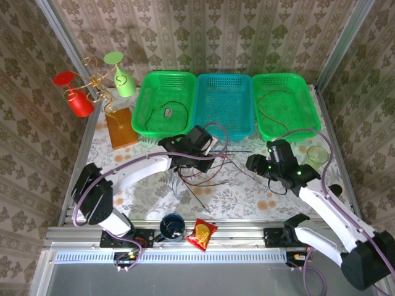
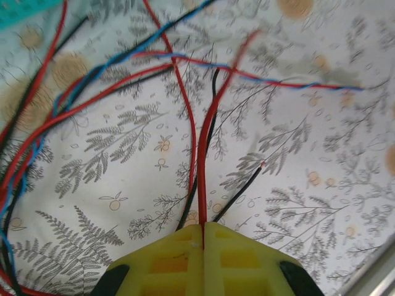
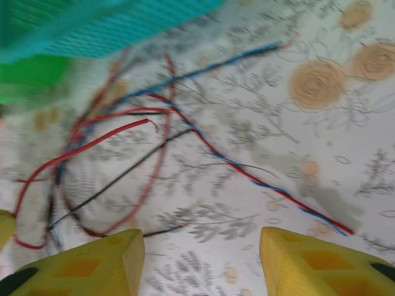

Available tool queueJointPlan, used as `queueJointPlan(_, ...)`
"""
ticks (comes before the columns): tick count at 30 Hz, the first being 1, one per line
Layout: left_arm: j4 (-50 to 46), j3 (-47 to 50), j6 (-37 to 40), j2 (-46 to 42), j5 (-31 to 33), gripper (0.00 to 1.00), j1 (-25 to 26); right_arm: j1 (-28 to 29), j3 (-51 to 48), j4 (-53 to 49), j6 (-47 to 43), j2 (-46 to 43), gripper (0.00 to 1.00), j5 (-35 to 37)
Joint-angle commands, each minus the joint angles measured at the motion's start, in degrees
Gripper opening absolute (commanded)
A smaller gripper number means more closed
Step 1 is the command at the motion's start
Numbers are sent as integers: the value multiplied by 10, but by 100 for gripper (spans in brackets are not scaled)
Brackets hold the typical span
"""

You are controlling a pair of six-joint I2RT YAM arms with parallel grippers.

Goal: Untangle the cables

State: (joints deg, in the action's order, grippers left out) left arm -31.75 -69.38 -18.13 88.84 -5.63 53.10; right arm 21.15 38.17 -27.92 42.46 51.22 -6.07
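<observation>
Left green basket [image 1: 170,74], teal basket [image 1: 223,76], right green basket [image 1: 278,76], glass rack [image 1: 121,128], blue mug [image 1: 172,226], snack packet [image 1: 201,234]

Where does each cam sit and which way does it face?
Top external: above, behind the bases, looking down on the table; left arm, right arm show.
Left wrist: facing down at the table; left tool shut on a red cable.
Right wrist: above the table, facing down at the cables; right tool open.
Shared by wrists: the red-blue twisted cable.

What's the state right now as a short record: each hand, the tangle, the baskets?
left hand: shut on a red cable
right hand: open, nothing between its fingers
tangle: red, black and red-blue cables crossing on the table between the arms
left green basket: one thin cable inside
right green basket: one dark red cable inside
</observation>
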Motion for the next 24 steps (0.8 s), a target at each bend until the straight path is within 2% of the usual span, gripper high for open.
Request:
queueJointPlan(1, -15, -30, 6, -43, 3, 0, -5, -2, -1, 49, 25, -43, 58, -47)
queueJointPlan(10, 39, -61, -30, -107, -39, 0, -39, -1, 41, 66, 27, -58, 64, -92)
queueJointPlan(16, 104, -59, -68, -139, -72, 0, -70, -1, 36, 121, 75, -63, 65, -129)
queueJointPlan(24, 115, -92, -60, -147, -81, 0, -89, -1, 39, 138, 71, -76, 69, -129)
